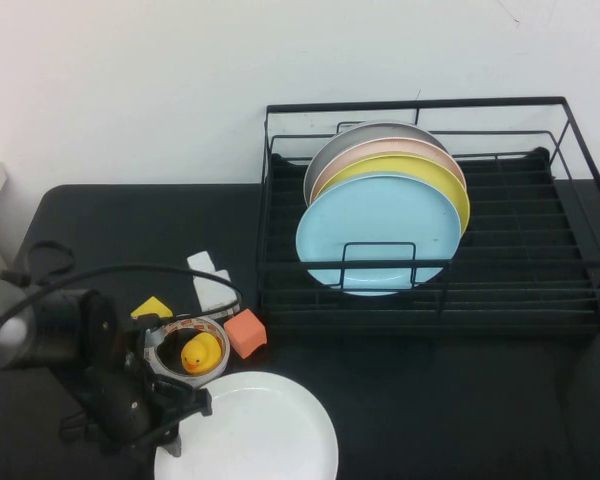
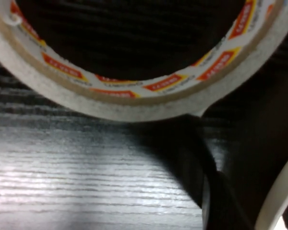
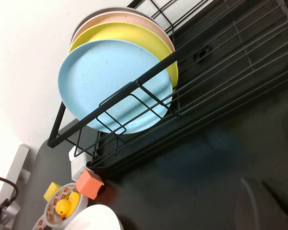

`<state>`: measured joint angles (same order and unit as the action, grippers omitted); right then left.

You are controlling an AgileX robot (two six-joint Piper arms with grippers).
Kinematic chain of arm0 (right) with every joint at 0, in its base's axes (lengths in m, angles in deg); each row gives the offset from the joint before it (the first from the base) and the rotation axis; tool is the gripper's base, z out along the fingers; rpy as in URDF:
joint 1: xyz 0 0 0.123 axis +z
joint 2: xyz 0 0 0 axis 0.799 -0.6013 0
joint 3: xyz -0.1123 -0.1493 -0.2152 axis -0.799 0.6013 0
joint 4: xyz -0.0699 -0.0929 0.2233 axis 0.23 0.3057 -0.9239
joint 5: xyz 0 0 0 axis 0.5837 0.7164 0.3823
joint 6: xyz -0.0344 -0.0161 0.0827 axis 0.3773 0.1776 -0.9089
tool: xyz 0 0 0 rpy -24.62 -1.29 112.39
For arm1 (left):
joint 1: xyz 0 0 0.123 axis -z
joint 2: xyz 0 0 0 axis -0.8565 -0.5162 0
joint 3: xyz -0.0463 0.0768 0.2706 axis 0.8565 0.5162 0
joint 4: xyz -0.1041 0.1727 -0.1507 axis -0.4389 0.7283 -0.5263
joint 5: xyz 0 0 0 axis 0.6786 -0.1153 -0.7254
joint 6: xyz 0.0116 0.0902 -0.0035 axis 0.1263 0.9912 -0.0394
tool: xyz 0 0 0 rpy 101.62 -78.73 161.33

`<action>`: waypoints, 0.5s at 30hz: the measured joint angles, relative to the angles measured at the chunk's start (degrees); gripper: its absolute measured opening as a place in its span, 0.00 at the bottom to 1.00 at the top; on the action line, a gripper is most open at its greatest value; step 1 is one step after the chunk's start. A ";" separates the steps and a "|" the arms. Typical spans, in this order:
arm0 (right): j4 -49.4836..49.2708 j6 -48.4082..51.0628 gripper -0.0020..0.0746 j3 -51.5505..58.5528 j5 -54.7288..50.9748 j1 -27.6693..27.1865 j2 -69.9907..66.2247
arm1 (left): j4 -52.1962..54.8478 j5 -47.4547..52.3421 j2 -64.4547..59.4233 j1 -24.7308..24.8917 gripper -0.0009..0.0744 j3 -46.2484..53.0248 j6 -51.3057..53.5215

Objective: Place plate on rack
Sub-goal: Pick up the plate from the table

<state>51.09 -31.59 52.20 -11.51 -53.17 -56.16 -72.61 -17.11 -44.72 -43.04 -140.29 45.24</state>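
The white plate [image 1: 265, 432] lies flat on the black table at the front, left of centre. Its rim also shows in the left wrist view [image 2: 278, 191] and in the right wrist view [image 3: 98, 219]. The black wire rack [image 1: 540, 270] stands at the back right and also shows in the right wrist view [image 3: 240, 57]. My left gripper [image 1: 175, 425] is low at the plate's left edge, between the plate and a tape roll. My right gripper [image 3: 266, 201] shows only dimly over bare table in front of the rack; the right arm is out of the high view.
The rack's left half holds a light blue plate [image 1: 380, 235], a yellow plate [image 1: 452, 188], a pink one and a grey one, all upright. A tape roll [image 1: 168, 345] with a yellow duck [image 1: 200, 352] inside, an orange block [image 1: 245, 332] and a yellow block [image 1: 152, 307] sit behind the white plate.
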 joint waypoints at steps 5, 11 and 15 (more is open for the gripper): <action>0.00 0.00 0.02 0.00 0.00 0.00 0.00 | -10.00 -0.45 -0.10 -0.23 0.36 0.00 9.26; 0.00 0.05 0.02 0.00 0.00 0.00 0.00 | -15.93 -1.06 -0.20 -0.23 0.32 0.00 16.94; 0.00 0.05 0.02 0.00 0.00 0.00 0.00 | -16.32 -1.31 -0.55 -0.23 0.11 0.00 18.97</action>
<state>51.09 -31.53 52.20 -11.51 -53.17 -56.16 -88.93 -18.42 -45.27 -43.27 -140.29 64.22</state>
